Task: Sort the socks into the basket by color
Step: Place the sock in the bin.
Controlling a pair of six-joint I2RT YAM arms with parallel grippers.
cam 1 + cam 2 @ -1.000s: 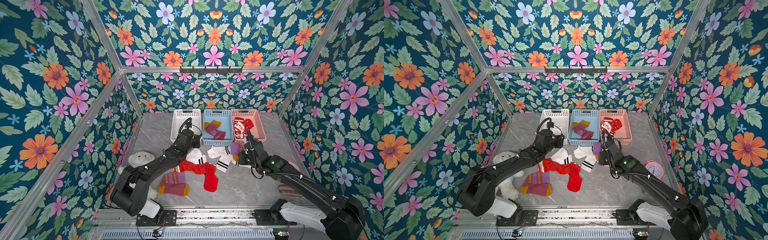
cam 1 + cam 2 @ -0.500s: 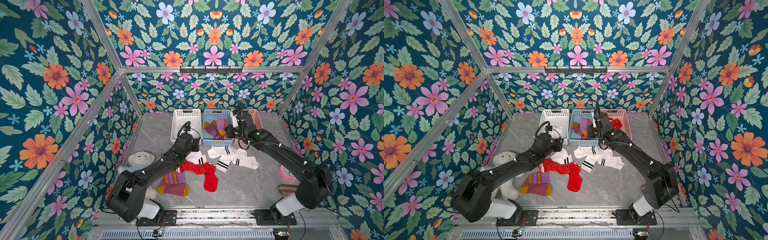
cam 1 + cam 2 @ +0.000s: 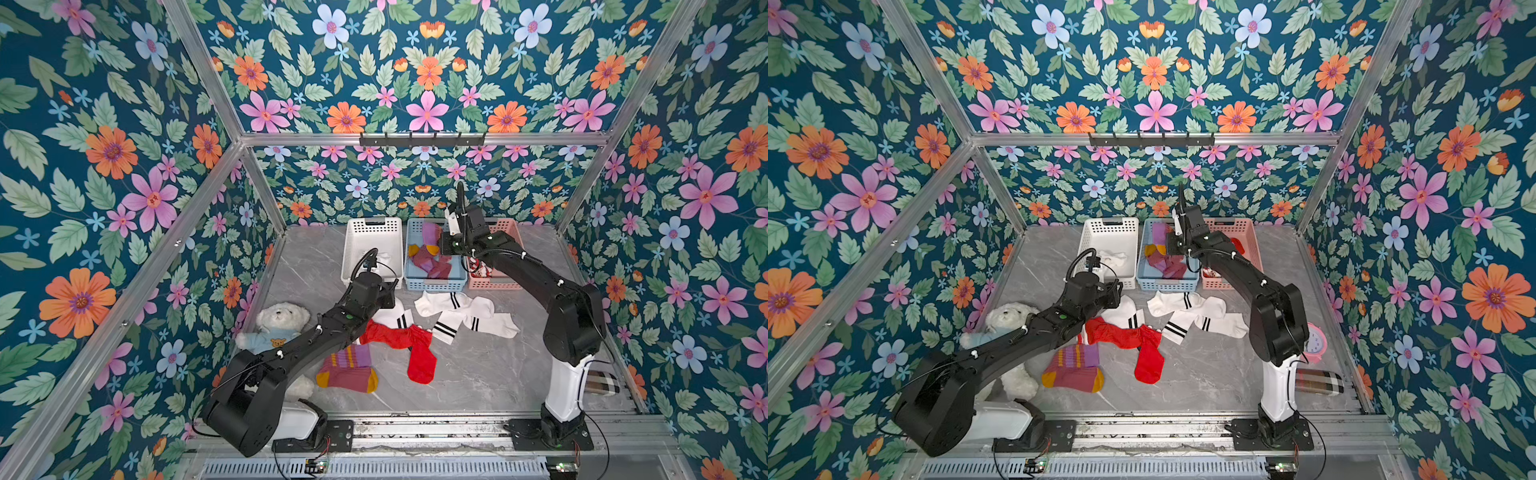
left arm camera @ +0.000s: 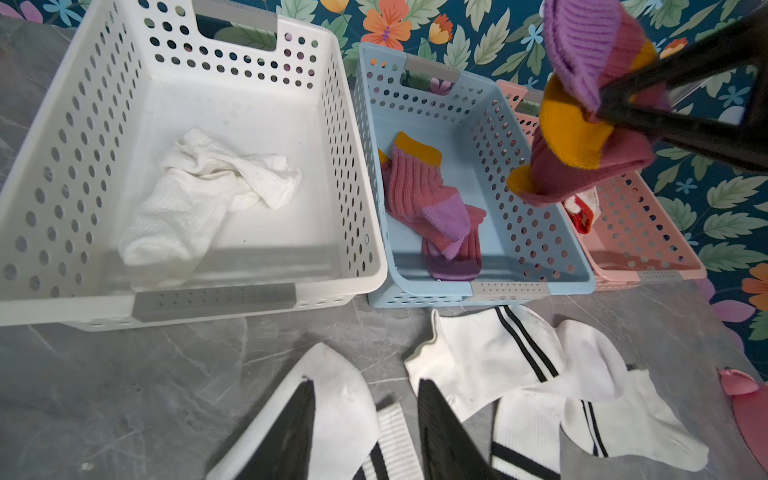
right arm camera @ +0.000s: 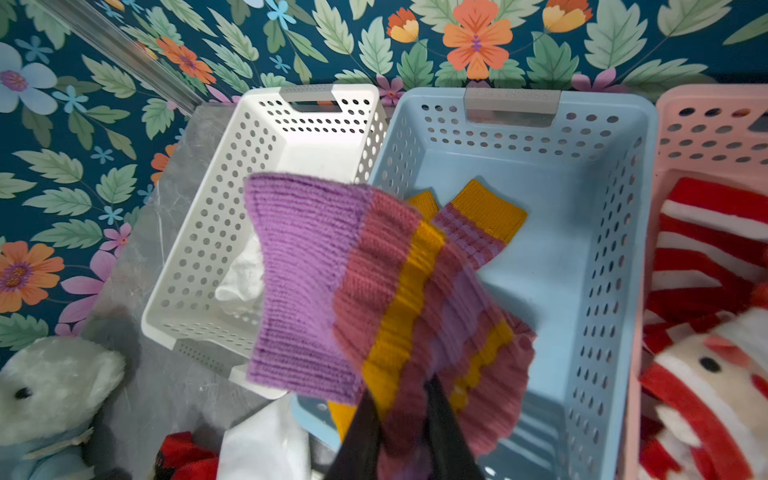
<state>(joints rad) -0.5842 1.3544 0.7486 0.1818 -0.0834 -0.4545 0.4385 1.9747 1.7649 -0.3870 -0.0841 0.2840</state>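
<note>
My right gripper (image 5: 401, 399) is shut on a maroon sock (image 5: 374, 282) with purple and mustard bands, which hangs above the blue basket (image 3: 434, 284). Two like socks (image 4: 432, 208) lie in that basket. The left gripper (image 4: 365, 384) stands open just above a white sock (image 4: 345, 399) with black stripes, on the table in front of the white basket (image 3: 372, 232). Three more white striped socks (image 3: 455, 305), a red sock (image 3: 415, 349) and a maroon striped sock (image 3: 347, 368) lie on the table. The pink basket (image 3: 494, 284) holds red Santa socks (image 5: 706, 374).
One plain white sock (image 4: 199, 199) lies in the white basket. A white teddy bear (image 3: 278, 324) sits at the left beside my left arm. A pink clock (image 3: 1314, 340) and a plaid item (image 3: 1318, 382) lie at the right, near my right arm's base.
The right gripper has carried the maroon sock from the table's middle up and back to above the blue basket. The left gripper has drawn back a little from the white basket, toward the white sock.
</note>
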